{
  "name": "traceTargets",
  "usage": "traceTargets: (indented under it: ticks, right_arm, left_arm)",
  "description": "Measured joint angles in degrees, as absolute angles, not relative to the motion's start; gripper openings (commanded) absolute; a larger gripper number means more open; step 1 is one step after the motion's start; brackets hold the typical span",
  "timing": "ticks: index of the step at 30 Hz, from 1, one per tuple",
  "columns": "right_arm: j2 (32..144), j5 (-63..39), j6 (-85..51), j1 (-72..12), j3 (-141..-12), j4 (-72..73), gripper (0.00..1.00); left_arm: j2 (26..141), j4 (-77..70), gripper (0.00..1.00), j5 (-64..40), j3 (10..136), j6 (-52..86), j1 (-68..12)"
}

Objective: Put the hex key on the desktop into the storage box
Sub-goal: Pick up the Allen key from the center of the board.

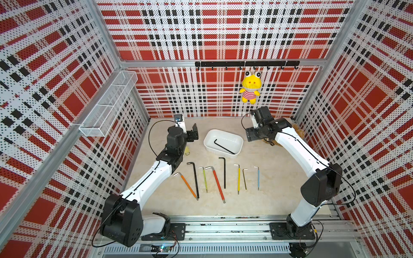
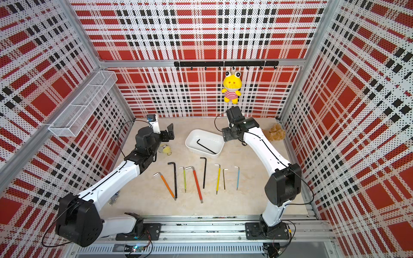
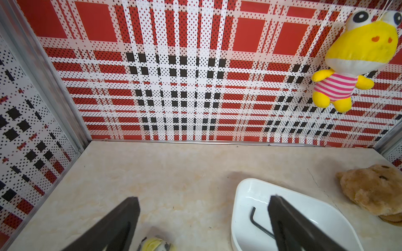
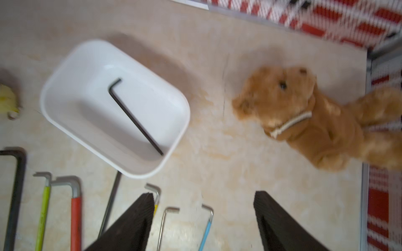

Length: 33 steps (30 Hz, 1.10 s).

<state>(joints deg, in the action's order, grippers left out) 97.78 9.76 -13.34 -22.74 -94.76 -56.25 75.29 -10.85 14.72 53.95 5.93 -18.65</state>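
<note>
The left end effector (image 3: 203, 198) hangs above the counter (image 1: 268, 178) left of the storage box (image 1: 223, 133), jaws spread and empty. A black hex key (image 1: 224, 146) lies slanted inside the box, and a row of eight hex keys (image 1: 217, 183) lies on the counter in front of it. Right of the box, the right end effector (image 4: 204, 194) is spread wide, holding nothing.

I work in a lab-style robot test booth: red plaid perforated wall panels (image 1: 223, 33) on aluminium frame posts (image 1: 105, 33) enclose a pale beige marbled tabletop (image 1: 268, 196), and my white-and-black left arm (image 1: 152, 178) and right arm (image 1: 295, 149) are bolted to a slotted aluminium base rail (image 1: 223, 226).
</note>
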Motion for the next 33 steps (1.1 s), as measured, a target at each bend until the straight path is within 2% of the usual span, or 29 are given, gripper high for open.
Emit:
traceTargets:
  ticks: [9, 12, 16, 17, 24, 33]
  right_arm:
    - [94.06, 5.96, -18.74, -21.82, -70.06, -58.59, 0.76]
    - [93.47, 4.05, -19.86, -21.82, -65.52, -57.76, 0.70]
    - [93.47, 2.17, -21.17, -21.82, -62.52, -55.46, 0.70]
    - [93.49, 1.93, -21.32, -21.82, -62.11, -55.07, 0.64]
    - [95.70, -0.16, -23.46, -21.82, -59.72, -49.65, 0.52]
    - [97.86, -0.40, -24.95, -21.82, -59.40, -46.65, 0.42]
  left_arm:
    - [75.50, -10.96, 0.99, 13.69, 53.95, 6.13, -18.31]
    - [75.50, -11.00, 0.99, 13.50, 53.95, 6.20, -18.28]
    - [75.50, -11.03, 0.99, 13.06, 53.95, 6.39, -18.28]
    - [75.50, -11.03, 0.99, 12.93, 53.95, 6.42, -18.28]
    - [75.50, -11.05, 0.99, 12.86, 53.95, 6.61, -18.28]
    - [75.50, -11.05, 0.99, 12.86, 53.95, 6.66, -18.28]
